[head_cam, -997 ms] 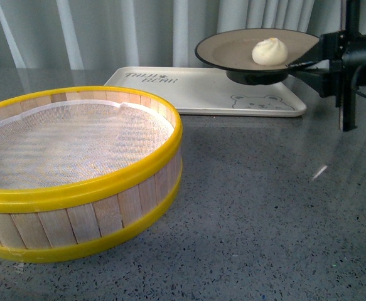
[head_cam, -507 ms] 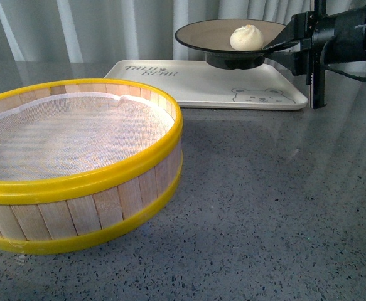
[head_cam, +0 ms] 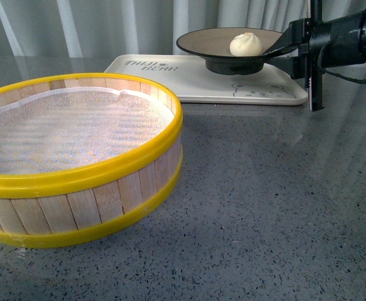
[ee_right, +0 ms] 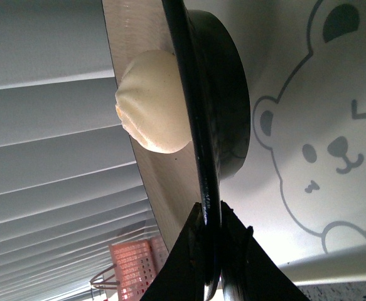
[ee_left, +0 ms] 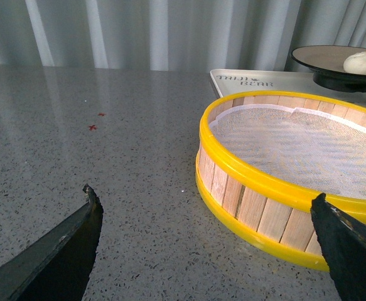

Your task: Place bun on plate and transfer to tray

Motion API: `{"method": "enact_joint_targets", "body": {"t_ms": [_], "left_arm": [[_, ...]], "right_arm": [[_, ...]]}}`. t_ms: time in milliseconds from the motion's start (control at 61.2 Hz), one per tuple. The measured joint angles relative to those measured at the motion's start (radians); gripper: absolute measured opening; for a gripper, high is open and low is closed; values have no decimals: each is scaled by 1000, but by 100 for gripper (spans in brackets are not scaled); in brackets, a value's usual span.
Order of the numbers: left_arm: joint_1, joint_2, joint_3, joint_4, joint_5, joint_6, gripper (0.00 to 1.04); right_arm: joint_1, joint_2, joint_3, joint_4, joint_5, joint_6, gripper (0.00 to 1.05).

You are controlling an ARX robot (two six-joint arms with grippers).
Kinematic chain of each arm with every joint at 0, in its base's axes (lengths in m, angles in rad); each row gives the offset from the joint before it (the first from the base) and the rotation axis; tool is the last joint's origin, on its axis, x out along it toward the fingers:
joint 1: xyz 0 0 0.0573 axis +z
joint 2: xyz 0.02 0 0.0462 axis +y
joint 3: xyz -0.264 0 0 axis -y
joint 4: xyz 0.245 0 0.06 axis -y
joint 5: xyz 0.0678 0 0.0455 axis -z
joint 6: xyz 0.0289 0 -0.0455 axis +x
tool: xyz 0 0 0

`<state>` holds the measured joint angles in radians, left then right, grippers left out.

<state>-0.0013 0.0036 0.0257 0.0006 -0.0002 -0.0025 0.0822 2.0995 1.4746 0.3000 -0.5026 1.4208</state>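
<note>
The left gripper's jaws are open, the right gripper's jaws pinch the rim of the plate, with the bun on it, low over the tray, so next it likely must lower it flat and let go.

counter: dark grey speckled stone, glossy, with pale reflections across the far part and along the right side.
near left: steamer basket sits flat on the counter. It is round with wooden slat walls, yellow bands at top and bottom, and a white mesh liner stretched inside.
far, right of centre: tray lies flat on the counter. It is cream-white with rounded corners and a raised edge, with grey lettering at its far-left corner and a bear face at its near-right corner.
basket vs tray: close, basket nearer; can't tell if they touch.
far left: two small red marks on the surface, well apart from the basket.
near right: bare speckled surface.
</note>
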Motion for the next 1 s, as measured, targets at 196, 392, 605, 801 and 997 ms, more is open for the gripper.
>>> {"method": "enact_joint_targets", "body": {"t_ms": [196, 392, 605, 801, 997], "left_arm": [[0, 0, 0, 0, 0, 0, 98], [0, 0, 0, 0, 0, 0, 98], [0, 0, 0, 0, 0, 0, 98], [0, 0, 0, 0, 0, 0, 98], [0, 0, 0, 0, 0, 0, 98]], "right_arm": [[-8, 54, 52, -25, -5, 0, 2], [-10, 58, 52, -28, -11, 0, 2], [-10, 61, 58, -47, -20, -3, 3], [-8, 61, 80, -65, -23, -24, 41], [-1, 51, 64, -81, -19, -28, 71]]}}
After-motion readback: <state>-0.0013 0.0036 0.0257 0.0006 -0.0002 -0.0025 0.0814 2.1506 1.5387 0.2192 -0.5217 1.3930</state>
